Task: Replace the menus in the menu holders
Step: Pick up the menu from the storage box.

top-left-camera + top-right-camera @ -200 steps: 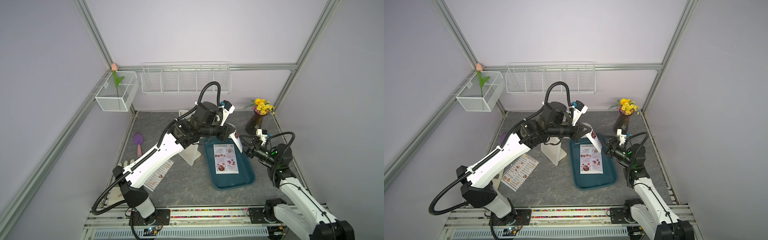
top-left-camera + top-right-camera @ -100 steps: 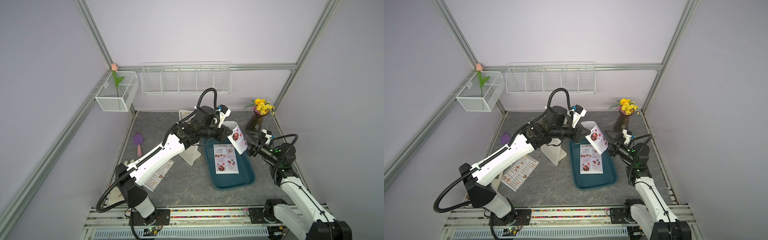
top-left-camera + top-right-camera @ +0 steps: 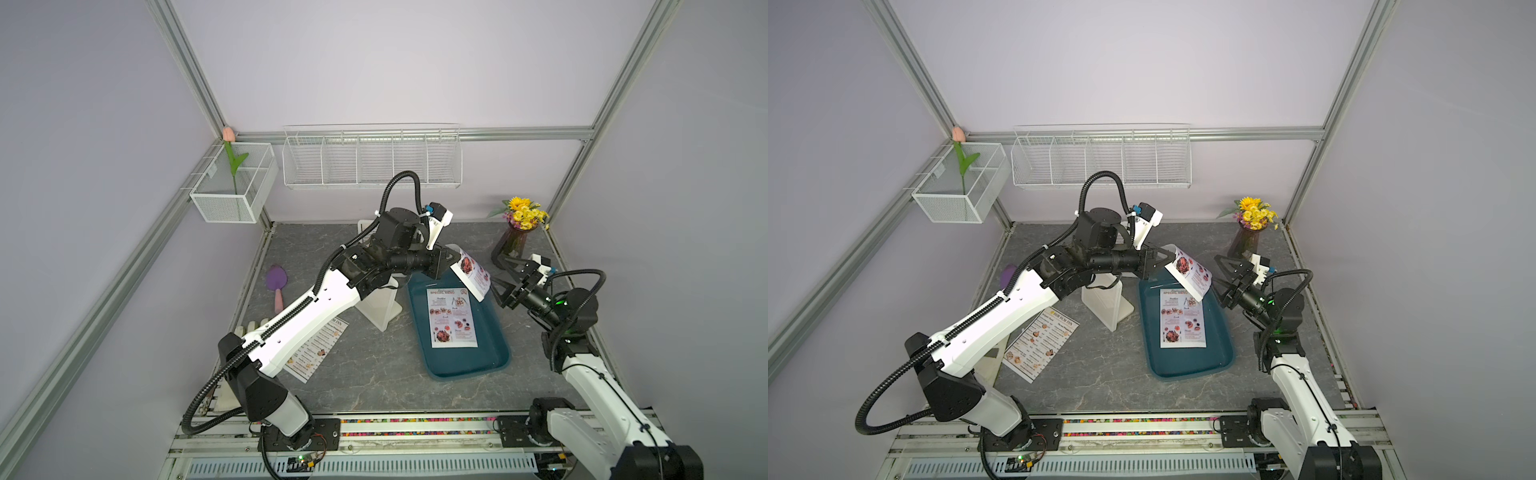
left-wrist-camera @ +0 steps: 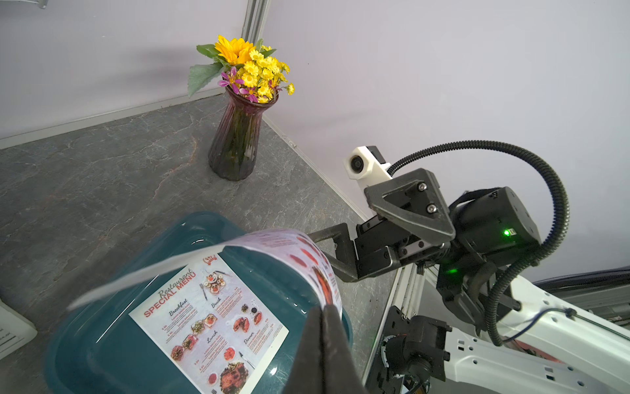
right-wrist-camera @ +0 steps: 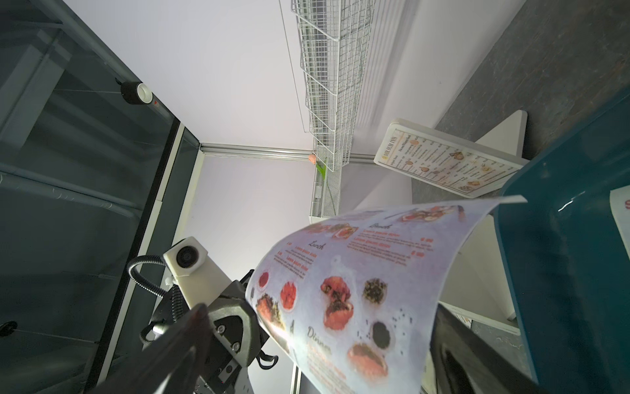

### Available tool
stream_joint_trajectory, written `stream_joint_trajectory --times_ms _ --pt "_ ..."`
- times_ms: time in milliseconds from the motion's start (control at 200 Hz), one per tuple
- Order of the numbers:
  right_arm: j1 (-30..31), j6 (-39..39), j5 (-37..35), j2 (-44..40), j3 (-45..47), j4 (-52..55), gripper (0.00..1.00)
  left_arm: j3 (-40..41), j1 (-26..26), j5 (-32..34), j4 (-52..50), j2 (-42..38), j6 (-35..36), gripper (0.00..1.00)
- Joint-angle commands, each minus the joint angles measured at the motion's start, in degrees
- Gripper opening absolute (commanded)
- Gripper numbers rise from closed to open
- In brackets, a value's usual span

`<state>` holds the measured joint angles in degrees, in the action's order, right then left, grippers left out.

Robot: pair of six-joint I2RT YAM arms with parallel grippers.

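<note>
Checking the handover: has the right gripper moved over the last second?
Yes. The right gripper has drawn back slightly from the teal tray, toward the right wall.

The tray is glossy teal plastic; the curled menu is thin, smooth printed paper. The tabletop looks matt, grey and stone-veined, and the vase at its one o'clock corner is ribbed dark glass.
</note>
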<state>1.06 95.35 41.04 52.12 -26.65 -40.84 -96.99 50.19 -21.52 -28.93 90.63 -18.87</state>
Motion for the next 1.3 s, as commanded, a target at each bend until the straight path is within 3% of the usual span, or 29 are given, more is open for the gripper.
stream_joint_trajectory --times_ms 0,215,500,1050,1295 --pt "-0.9 0.7 -1.0 -0.3 0.0 -5.8 1.0 1.3 -0.1 -0.9 1.0 -1.4 -0.7 0.0" --pt "-1.1 2.4 -1.1 1.8 1.0 -10.6 0.99 1.7 -0.3 -0.8 1.0 -1.7 -0.8 0.0" --pt "-1.8 -3.2 -2.0 -1.7 0.0 -2.9 0.95 3.2 -1.3 0.0 1.2 -2.6 -1.8 0.0" --pt "-4.6 -7.0 -1.8 -4.5 -1.6 -0.7 0.87 4.9 -1.9 -1.4 1.1 -3.6 -2.0 0.0" --pt "-4.9 -7.1 -1.6 -3.1 -2.8 -3.3 0.76 5.6 -2.0 -2.1 1.2 -3.6 -2.5 0.0"
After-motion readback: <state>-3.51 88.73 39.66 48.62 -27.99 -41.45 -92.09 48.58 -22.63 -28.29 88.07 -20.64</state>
